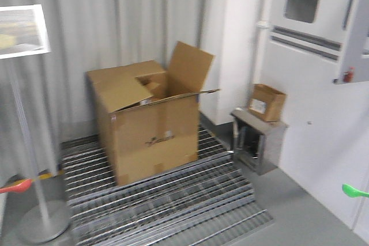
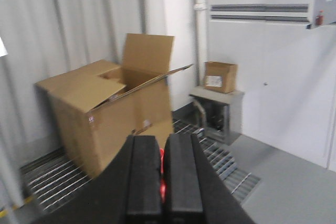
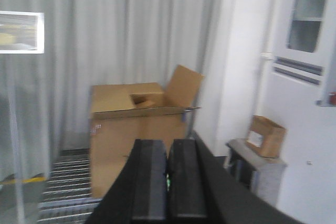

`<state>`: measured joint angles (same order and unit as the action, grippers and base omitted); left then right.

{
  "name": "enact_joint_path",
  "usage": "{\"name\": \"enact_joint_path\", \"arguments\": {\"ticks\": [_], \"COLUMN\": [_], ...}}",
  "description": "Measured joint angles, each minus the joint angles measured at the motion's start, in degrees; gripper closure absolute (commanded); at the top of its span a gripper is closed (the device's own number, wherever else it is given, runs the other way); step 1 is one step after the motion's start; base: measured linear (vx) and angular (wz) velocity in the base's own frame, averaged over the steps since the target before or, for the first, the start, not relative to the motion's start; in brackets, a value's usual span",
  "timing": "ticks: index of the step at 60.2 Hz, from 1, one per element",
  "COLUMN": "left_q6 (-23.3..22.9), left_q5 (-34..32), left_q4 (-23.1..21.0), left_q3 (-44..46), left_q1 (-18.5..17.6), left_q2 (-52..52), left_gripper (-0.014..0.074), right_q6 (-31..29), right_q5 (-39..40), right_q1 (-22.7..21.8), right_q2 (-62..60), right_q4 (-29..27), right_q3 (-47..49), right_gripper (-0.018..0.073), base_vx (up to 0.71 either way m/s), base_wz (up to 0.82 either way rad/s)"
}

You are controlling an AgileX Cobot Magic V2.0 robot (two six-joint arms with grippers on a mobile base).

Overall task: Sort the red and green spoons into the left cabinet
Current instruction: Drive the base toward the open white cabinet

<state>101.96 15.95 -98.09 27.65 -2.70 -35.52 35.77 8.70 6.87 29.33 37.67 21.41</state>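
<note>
Currently: left tool clamped shut on red spoon, bowl showing left of cardboard box; right tool clamped on green spoon, right of box.

All views face forward, sharing cardboard box

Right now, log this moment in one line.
left gripper: shut on red spoon | right gripper: shut on green spoon | ahead: cardboard box
</note>
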Motion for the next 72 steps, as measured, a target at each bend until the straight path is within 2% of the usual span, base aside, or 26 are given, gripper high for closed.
{"name": "enact_joint_path", "arguments": {"ticks": [72], "left_q6": [0.0], "left_q5": [-0.1], "left_q4": [0.0], "left_q3": [0.0], "left_q1": [0.0], "left_q2": [0.0], "left_gripper": [0.0596], "right_q6": [0.0], "right_q5": [0.0], "right_q1": [0.0], "right_q2": [0.0], "right_q4": [0.0], "right_q3": [0.0], "right_gripper": [0.0565], "base_vx": [0.46], "base_wz": [-0.6]}}
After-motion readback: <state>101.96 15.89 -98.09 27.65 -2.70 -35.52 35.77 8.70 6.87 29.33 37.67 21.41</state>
